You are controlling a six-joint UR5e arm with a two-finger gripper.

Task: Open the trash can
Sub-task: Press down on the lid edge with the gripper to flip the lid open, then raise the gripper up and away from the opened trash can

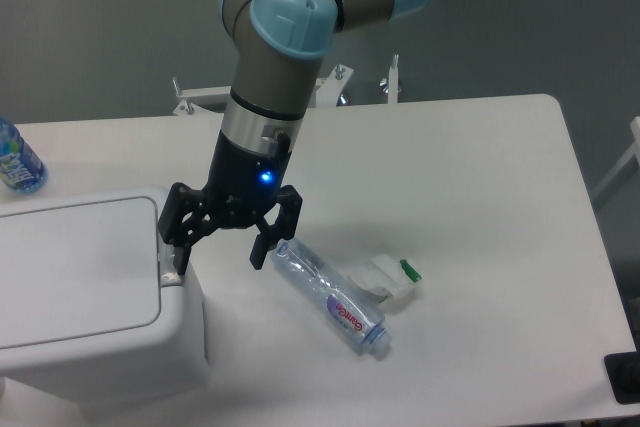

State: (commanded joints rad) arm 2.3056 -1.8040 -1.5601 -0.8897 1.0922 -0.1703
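I count one large boxy white plastic trash can, lid shut, cut off at the frame edge, mostly left of the black two-finger gripper, jaws spread wide. Two clear plastic bottles: one just beside the jaws, one half out of view.

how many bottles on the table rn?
2. One clear bottle lies on its side in front of the gripper. One blue-labelled bottle is at the left edge, cut off by the frame, behind the trash can.
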